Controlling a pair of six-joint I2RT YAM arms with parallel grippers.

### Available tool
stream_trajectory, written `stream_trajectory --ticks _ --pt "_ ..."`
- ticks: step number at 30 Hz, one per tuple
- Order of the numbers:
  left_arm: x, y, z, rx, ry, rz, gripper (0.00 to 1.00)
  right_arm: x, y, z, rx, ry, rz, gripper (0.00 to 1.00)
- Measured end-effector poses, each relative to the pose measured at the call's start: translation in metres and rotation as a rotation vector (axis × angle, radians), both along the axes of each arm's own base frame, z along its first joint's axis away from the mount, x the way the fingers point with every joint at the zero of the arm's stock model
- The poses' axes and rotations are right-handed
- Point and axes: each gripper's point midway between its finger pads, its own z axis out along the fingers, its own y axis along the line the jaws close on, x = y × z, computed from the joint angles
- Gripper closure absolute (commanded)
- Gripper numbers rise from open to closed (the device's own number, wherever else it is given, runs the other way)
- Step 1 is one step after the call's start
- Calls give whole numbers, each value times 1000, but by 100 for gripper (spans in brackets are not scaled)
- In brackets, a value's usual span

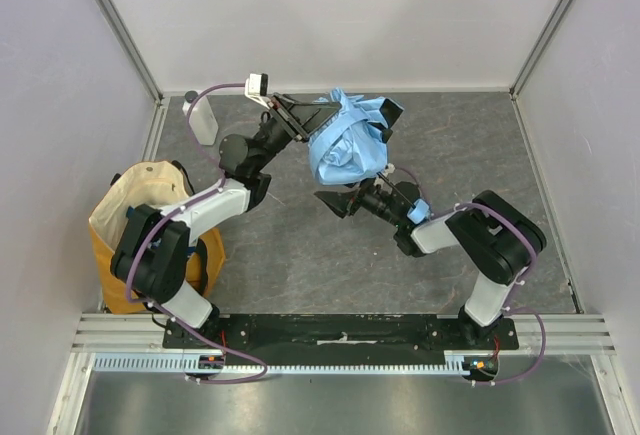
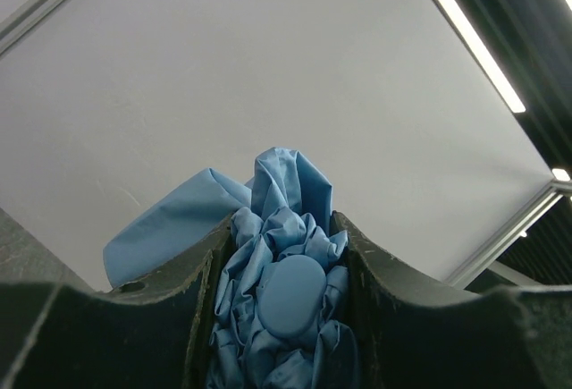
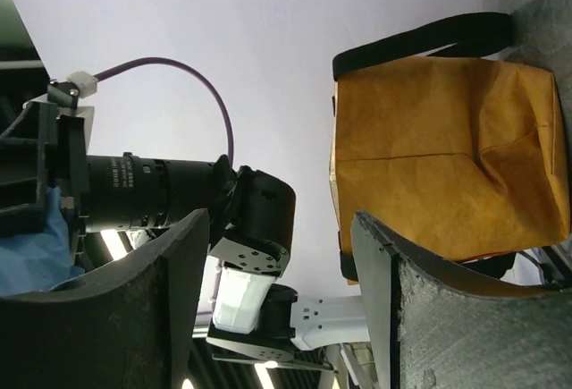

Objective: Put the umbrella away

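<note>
The light sky-blue folded umbrella (image 1: 348, 140) is bunched up and held above the grey table at the back centre. My left gripper (image 1: 318, 115) is shut on the umbrella; in the left wrist view crumpled blue fabric and a blue oval cap (image 2: 290, 292) fill the gap between its fingers. My right gripper (image 1: 335, 200) is open and empty, just below the umbrella and apart from it. A sliver of the blue fabric shows at the left edge of the right wrist view (image 3: 27, 255).
A yellow-and-cream tote bag (image 1: 140, 230) stands at the left beside the left arm's base; it also shows in the right wrist view (image 3: 447, 152). A white plastic bottle (image 1: 200, 118) stands at the back left corner. White walls enclose the table (image 1: 300, 255).
</note>
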Motion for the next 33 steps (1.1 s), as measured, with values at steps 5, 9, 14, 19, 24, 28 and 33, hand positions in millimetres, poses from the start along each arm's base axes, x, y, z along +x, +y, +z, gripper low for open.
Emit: stream_trajectory --ticks 5,9,14,19,24,28,33 --pt "-8 8 19 -53 11 -8 98 9 -10 31 9 -122 36 27" --pt "-13 13 43 -112 11 -30 98 2 -6 79 49 -280 104 29" --pt "-21 20 71 -177 -1 -58 98 -28 -4 120 85 -430 183 32" --pt "-36 24 95 -225 -37 -84 98 -55 10 141 118 -503 266 34" --pt "-46 23 104 -249 -44 -102 98 -73 20 147 136 -523 310 39" --pt "-50 22 107 -258 -46 -109 98 -76 19 153 145 -537 302 44" --pt "-56 19 109 -263 -45 -124 98 -84 21 170 175 -568 303 51"
